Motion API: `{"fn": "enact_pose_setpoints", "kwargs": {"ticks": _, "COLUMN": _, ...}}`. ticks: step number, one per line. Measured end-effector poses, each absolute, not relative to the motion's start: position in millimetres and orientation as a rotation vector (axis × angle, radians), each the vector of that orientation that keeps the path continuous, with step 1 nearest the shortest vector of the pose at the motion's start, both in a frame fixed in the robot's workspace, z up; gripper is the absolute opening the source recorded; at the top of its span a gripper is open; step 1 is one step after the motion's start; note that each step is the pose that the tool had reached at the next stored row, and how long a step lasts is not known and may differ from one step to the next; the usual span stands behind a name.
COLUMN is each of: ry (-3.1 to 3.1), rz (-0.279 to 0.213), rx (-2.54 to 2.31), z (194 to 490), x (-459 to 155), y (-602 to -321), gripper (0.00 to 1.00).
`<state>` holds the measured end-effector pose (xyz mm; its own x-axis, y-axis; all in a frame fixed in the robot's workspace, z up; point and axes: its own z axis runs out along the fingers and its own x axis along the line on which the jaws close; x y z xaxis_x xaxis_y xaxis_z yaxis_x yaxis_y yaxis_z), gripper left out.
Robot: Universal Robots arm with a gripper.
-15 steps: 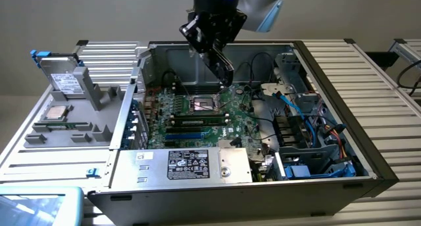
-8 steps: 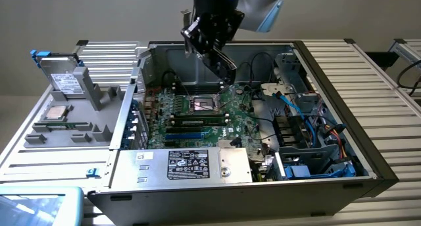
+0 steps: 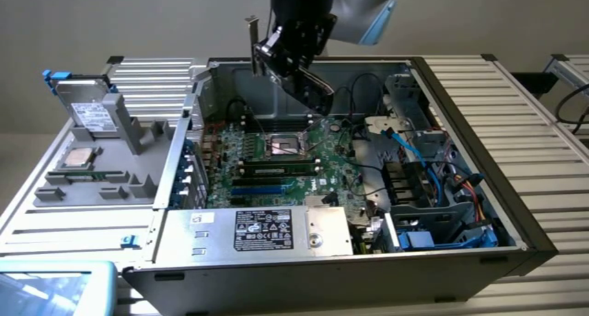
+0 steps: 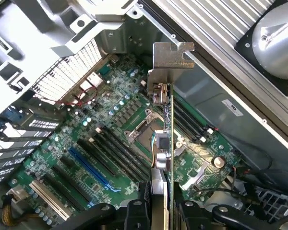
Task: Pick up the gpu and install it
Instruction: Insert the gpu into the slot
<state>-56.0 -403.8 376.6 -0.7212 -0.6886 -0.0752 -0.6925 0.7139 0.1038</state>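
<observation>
Gripping the gpu [image 3: 302, 81] by its edge, with the gripper [image 4: 163, 215] clenched, fingers [image 4: 137, 213] pressed to both faces of the card; holding it in the air, on edge and tilted, clear of everything but the fingers; silver end bracket [image 4: 170, 62] at one end of the card, green board edge running from it to the fingers. Straight beneath the gripper, an open computer case [image 3: 478, 212] lying on its side; across its floor, the motherboard [image 4: 105, 115]; under the hanging card, the square CPU socket [image 4: 145, 136]; to one side of the card, long black slots [image 4: 110, 153] and a blue slot [image 4: 93, 167]; to the other side, a second bank of black slots [image 4: 192, 122]. Lower than the gripper and nearer the exterior camera, a labelled power supply [image 3: 262, 230] at the case's edge. Well apart from the gripper, toward the exterior view's left, a grey tray [image 3: 51, 192] outside the case, bearing a white-labelled drive box [image 3: 92, 114]; under all of it, a slatted metal table [image 3: 534, 116].
</observation>
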Motion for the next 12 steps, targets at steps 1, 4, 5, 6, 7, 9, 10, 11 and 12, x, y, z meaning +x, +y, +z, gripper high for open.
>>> {"fn": "enact_pose_setpoints", "kwargs": {"ticks": 1, "ry": 2.869, "rz": 0.194, "rx": -1.186, "z": 376.5, "x": -55.9, "y": -403.8, "gripper": 0.28}}
{"fn": "enact_pose_setpoints", "kwargs": {"ticks": 4, "ry": 2.835, "rz": 0.194, "rx": -1.266, "z": 376.3, "x": -55.9, "y": -403.8, "gripper": 0.28}}
{"fn": "enact_pose_setpoints", "kwargs": {"ticks": 5, "ry": 2.824, "rz": 0.193, "rx": -1.292, "z": 376.3, "x": -55.9, "y": -403.9, "gripper": 0.28}}
{"fn": "enact_pose_setpoints", "kwargs": {"ticks": 6, "ry": 2.813, "rz": 0.193, "rx": -1.318, "z": 376.3, "x": -56.0, "y": -403.8, "gripper": 0.28}}
{"fn": "enact_pose_setpoints", "kwargs": {"ticks": 7, "ry": 2.801, "rz": 0.193, "rx": -1.343, "z": 376.3, "x": -56.0, "y": -403.8, "gripper": 0.28}}
{"fn": "enact_pose_setpoints", "kwargs": {"ticks": 9, "ry": 2.777, "rz": 0.193, "rx": -1.394, "z": 376.2, "x": -56.0, "y": -403.8, "gripper": 0.28}}
{"fn": "enact_pose_setpoints", "kwargs": {"ticks": 10, "ry": 2.765, "rz": 0.193, "rx": -1.419, "z": 376.3, "x": -56.0, "y": -403.8, "gripper": 0.28}}
{"fn": "enact_pose_setpoints", "kwargs": {"ticks": 11, "ry": 2.751, "rz": 0.193, "rx": -1.446, "z": 376.2, "x": -55.9, "y": -403.8, "gripper": 0.28}}
{"fn": "enact_pose_setpoints", "kwargs": {"ticks": 12, "ry": 2.739, "rz": 0.194, "rx": -1.471, "z": 376.2, "x": -56.0, "y": -403.8, "gripper": 0.28}}
